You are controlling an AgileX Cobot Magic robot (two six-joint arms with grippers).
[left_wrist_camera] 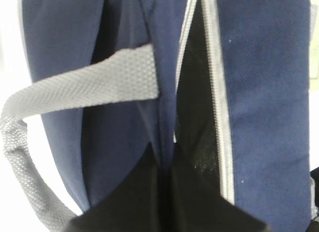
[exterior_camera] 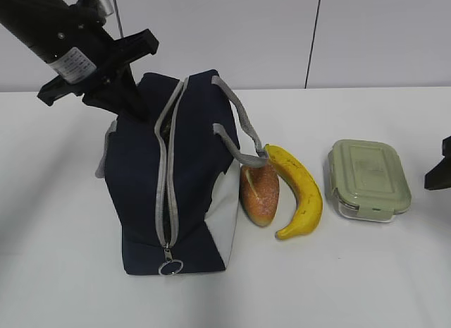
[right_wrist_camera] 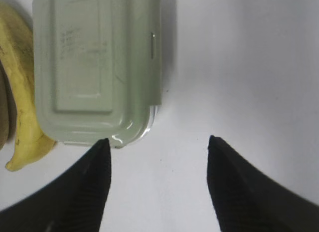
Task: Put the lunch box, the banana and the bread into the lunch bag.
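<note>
On white tabletop (exterior_camera: 63, 271): lunch bag (exterior_camera: 144, 194) left of centre, navy fabric, white lower side panel, grey zipper (exterior_camera: 165, 187) run open along top, metal ring pull (exterior_camera: 170, 267) at near end. Grey webbing handles (exterior_camera: 239, 120) draped to either side. Dark interior visible through parted zipper in left wrist view.

Left hand (exterior_camera: 123, 95) at far top corner of bag, down against the fabric beside the zipper's far end. Closed; fingers a dark blur at bottom edge of left wrist view. Fold of the bag's navy fabric held.

Bread (exterior_camera: 259, 190) just right of bag, touching white panel, lying under one handle loop. Oval, glossy golden-brown, paler streak along top.

Banana (exterior_camera: 299, 190) just right of bread, touching it, curved, ripe yellow, stem end toward bag handle, tip toward near edge.

Lunch box (exterior_camera: 368, 178) right of banana, near but apart. Clear rectangular base, rounded corners, sage-green lid clipped on.

Right hand (right_wrist_camera: 158, 147) low over tabletop, fingers (right_wrist_camera: 97, 167) spread wide, empty. Left fingertip at near corner of lunch box in right wrist view, contact uncertain; rest of box beyond and to left of the gap. In exterior view only a dark part at right edge, right of the box.
</note>
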